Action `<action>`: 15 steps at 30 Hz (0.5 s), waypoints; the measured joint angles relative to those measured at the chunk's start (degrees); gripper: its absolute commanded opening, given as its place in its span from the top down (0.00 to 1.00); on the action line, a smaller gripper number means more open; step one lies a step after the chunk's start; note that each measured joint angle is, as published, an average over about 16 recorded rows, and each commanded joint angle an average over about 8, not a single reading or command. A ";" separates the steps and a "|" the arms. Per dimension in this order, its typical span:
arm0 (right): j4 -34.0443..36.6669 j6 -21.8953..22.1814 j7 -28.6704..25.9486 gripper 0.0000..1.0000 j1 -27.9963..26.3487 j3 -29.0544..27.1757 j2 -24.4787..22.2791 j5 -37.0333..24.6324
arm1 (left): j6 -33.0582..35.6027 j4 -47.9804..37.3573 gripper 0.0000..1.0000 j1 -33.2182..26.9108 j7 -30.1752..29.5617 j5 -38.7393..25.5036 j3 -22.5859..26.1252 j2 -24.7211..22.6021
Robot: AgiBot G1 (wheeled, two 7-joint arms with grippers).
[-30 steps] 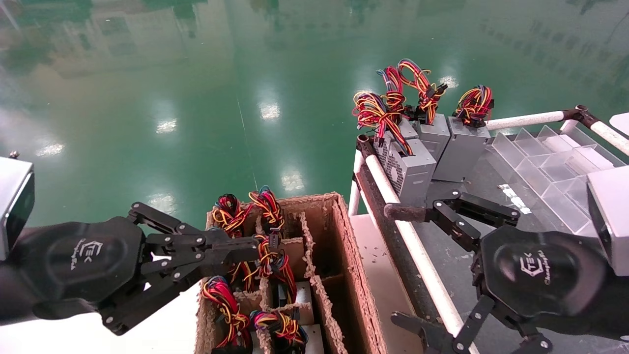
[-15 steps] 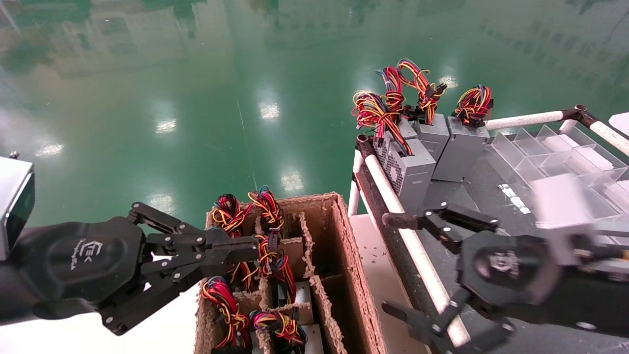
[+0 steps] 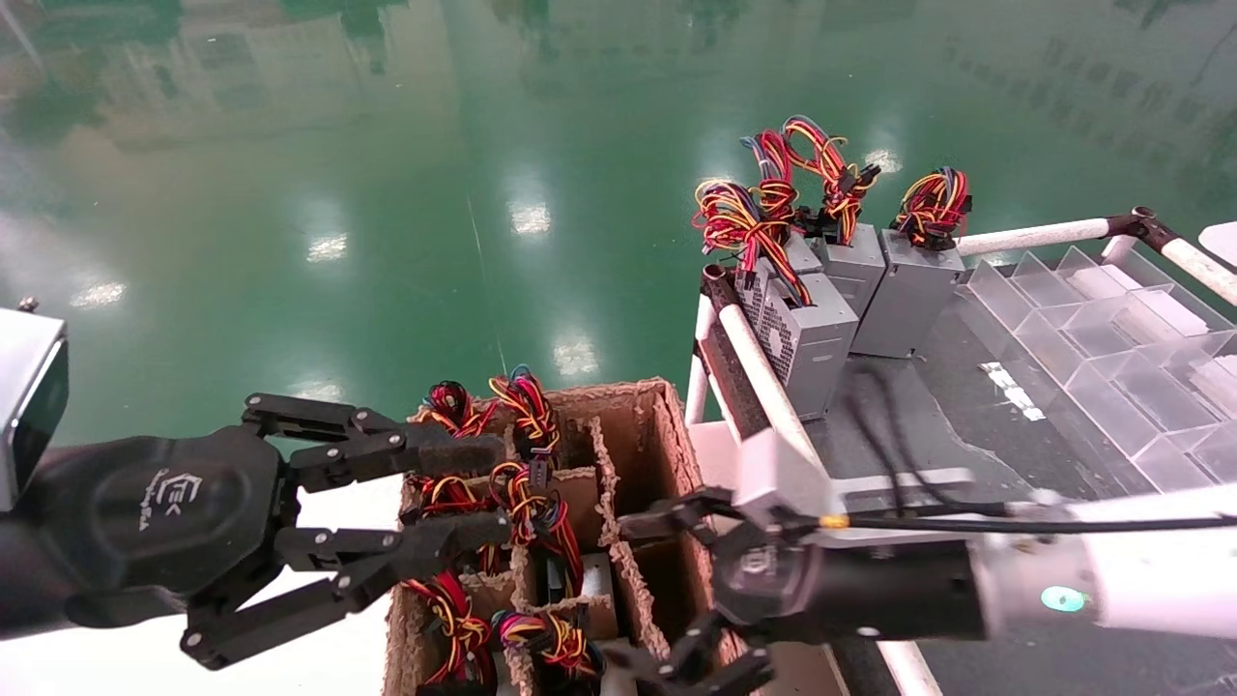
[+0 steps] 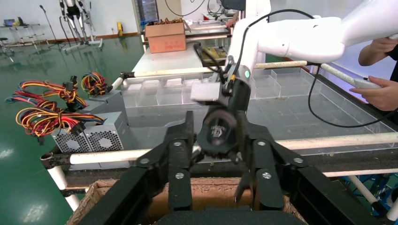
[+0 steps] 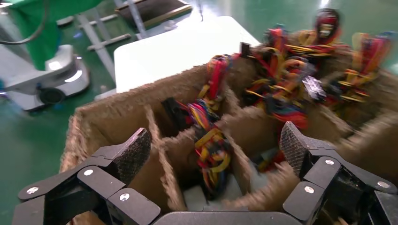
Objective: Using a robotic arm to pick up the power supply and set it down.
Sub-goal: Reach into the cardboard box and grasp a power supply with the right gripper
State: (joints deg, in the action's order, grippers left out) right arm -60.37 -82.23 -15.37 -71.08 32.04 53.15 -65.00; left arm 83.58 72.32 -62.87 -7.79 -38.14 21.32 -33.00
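Power supply units [image 3: 541,580] sit upright in the cells of a divided cardboard box [image 3: 676,425] at near centre, wire bundles [image 3: 527,406] sticking up; four more grey units [image 3: 850,290] stand on the dark counter [image 3: 928,416] at far right, beside clear plastic trays [image 3: 1111,329]. Green floor [image 3: 387,193] fills the far field. Right arm [image 3: 1111,570] reaches leftward across the counter edge; right hand [image 3: 667,590] is spread open over the box's right-hand cells, holding nothing. Left hand [image 3: 464,493] hovers at the box's left side above the wire bundles, fingers parted, empty. White rail [image 3: 763,387] borders the counter's left edge.
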 measured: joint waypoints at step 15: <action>9.02 -0.38 3.90 0.93 -4.44 5.40 10.28 -6.90 | 0.00 0.00 0.00 0.00 0.00 0.00 0.01 0.00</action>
State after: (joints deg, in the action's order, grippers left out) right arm -51.35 -82.60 -11.46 -75.52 37.44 63.43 -71.90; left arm 83.58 72.32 -62.87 -7.78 -38.14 21.33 -33.00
